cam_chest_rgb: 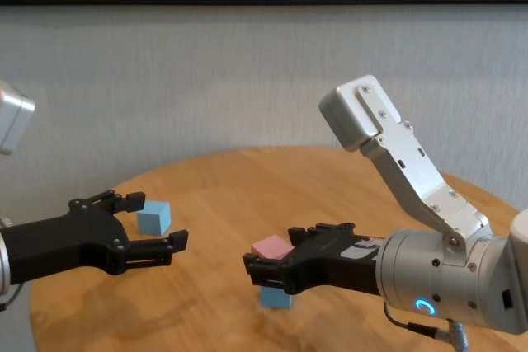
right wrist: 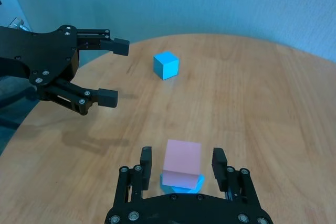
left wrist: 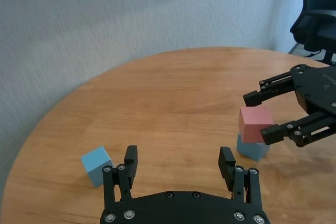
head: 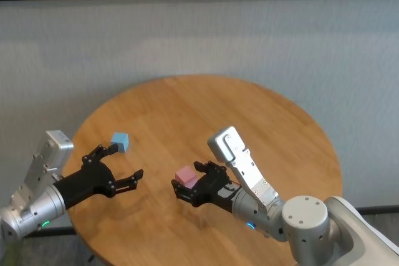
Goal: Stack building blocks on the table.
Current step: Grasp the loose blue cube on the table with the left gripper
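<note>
The right hand (right wrist: pixel 181 169) is held low over the near middle of the round wooden bench (head: pixel 249 116), forearm angled down from the right, fingers pointing toward the left arm. Its fingers are parted on either side of the pink block (right wrist: pixel 182 157); in the right wrist view a narrow gap is seen on each side, so the block is straddled, not pinched. The pink block is seated on a light blue block (cam_chest_rgb: pixel 276 298), slightly skewed on it, forming a stack of two.

The left hand (head: pixel 118 163) is held level above the bench's left part, fingers spread wide, nothing between them. The second light blue block (head: pixel 120 141) lies alone on the bench just beside the farther fingertip.

Count: three blocks, two light blue, one pink; two stacked, one loose.
</note>
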`<state>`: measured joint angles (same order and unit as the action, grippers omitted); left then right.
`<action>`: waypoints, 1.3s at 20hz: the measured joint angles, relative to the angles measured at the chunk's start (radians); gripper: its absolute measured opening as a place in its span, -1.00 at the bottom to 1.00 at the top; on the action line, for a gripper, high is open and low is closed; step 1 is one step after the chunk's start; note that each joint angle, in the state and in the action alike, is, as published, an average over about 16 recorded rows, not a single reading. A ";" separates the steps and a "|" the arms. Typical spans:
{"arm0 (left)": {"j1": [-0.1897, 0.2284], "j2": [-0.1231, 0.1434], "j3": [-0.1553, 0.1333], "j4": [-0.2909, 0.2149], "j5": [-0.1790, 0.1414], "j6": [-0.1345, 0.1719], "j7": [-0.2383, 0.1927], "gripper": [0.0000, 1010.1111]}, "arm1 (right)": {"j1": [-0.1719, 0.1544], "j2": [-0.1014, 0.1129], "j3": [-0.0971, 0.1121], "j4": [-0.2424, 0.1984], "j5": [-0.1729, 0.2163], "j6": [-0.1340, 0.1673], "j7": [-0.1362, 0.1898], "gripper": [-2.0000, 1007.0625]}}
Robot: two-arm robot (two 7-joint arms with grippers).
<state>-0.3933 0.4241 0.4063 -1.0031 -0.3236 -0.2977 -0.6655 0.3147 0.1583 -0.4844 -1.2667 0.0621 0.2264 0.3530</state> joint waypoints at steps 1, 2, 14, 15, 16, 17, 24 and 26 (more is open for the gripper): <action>0.000 0.000 0.000 0.000 0.000 0.000 0.000 0.98 | -0.001 0.000 0.001 -0.003 0.001 0.000 0.000 0.35; 0.000 0.000 0.000 0.000 0.000 0.000 0.000 0.98 | -0.002 0.000 0.002 -0.006 0.001 0.001 0.001 0.42; 0.000 0.000 0.000 0.000 0.000 0.000 0.000 0.98 | -0.029 0.030 0.044 -0.101 0.023 0.002 -0.021 0.95; 0.000 0.000 0.000 0.000 0.000 0.000 0.000 0.98 | -0.033 0.034 0.050 -0.110 0.023 -0.002 -0.026 0.97; 0.000 0.000 0.000 0.000 0.000 0.000 0.000 0.98 | -0.036 0.038 0.056 -0.119 0.022 -0.006 -0.032 0.98; 0.000 0.000 0.000 0.000 0.000 0.000 0.000 0.98 | -0.040 0.043 0.063 -0.127 0.020 -0.009 -0.039 0.99; 0.000 0.000 0.000 0.000 0.000 0.000 0.000 0.98 | -0.060 0.072 0.112 -0.152 -0.001 -0.039 -0.082 1.00; 0.000 0.000 0.000 0.000 0.000 0.000 0.000 0.98 | -0.064 0.079 0.126 -0.150 -0.011 -0.045 -0.094 1.00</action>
<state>-0.3933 0.4241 0.4063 -1.0031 -0.3236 -0.2977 -0.6655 0.2509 0.2373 -0.3584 -1.4170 0.0507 0.1811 0.2594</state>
